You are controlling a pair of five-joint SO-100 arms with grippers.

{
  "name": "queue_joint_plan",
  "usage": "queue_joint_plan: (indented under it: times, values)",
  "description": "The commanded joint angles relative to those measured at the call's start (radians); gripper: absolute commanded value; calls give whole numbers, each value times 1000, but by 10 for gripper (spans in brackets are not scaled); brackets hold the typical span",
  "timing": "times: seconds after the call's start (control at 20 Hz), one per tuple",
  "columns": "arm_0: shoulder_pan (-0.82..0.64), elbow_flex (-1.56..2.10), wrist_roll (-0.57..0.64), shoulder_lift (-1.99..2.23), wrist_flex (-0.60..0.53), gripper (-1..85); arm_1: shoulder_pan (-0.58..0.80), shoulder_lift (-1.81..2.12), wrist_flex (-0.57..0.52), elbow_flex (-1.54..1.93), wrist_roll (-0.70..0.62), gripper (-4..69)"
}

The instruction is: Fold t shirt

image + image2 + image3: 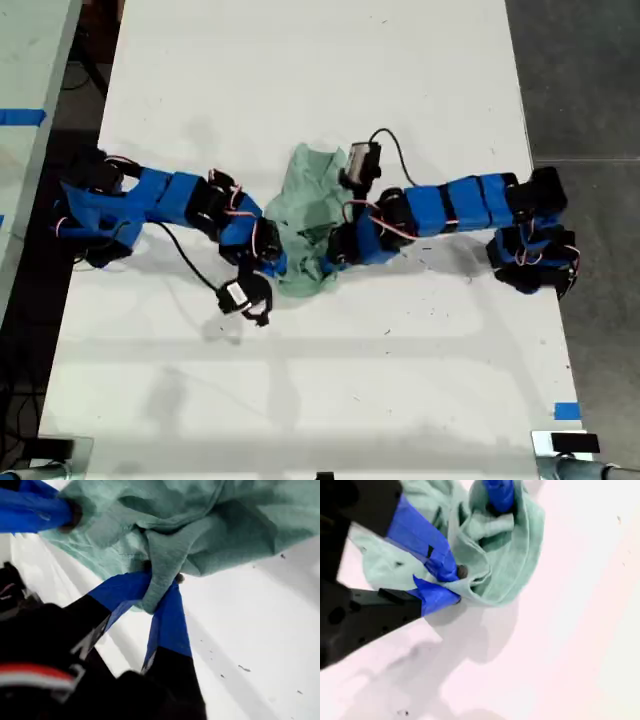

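Observation:
The t shirt (312,205) is held up, bunched and wrinkled, over the middle of the white table. Two blue arms reach it, one from the exterior view's left (170,195) and one from the exterior view's right (450,205). Their jaws meet at the shirt's near end. The wrist views do not show which arm is which. My first gripper (162,587) is shut on a fold of the t shirt (200,525). My second gripper (455,582) is shut on the edge of the t shirt (515,555). Each wrist view also shows the other gripper's blue finger (40,512) (499,495) in the cloth.
The white table (300,60) runs far and near of the arms. Blue tape marks sit at the exterior view's near right (566,410) and on a second surface at its left (20,116). Dark floor (590,70) borders the exterior view's right. Black cables (190,262) trail from both wrists.

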Motion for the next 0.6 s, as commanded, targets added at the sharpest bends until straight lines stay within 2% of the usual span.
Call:
queue_joint_plan:
  times: [0.0, 0.2, 0.4, 0.5, 0.55]
  values:
    - [-207, -14, 72, 118, 23, -1, 163, 124, 26, -18, -63, -9]
    - [-485, 2, 195, 80, 12, -1, 362, 121, 38, 5, -150, -10]
    - [-653, -23, 290, 5, -48, -1, 503, 94, 41, 25, -242, 2]
    - [-681, -23, 272, -3, -84, 117, 540, 80, 40, 23, -275, 238]
    - [-686, -29, 259, -3, -98, 168, 560, 83, 52, 20, -276, 292]
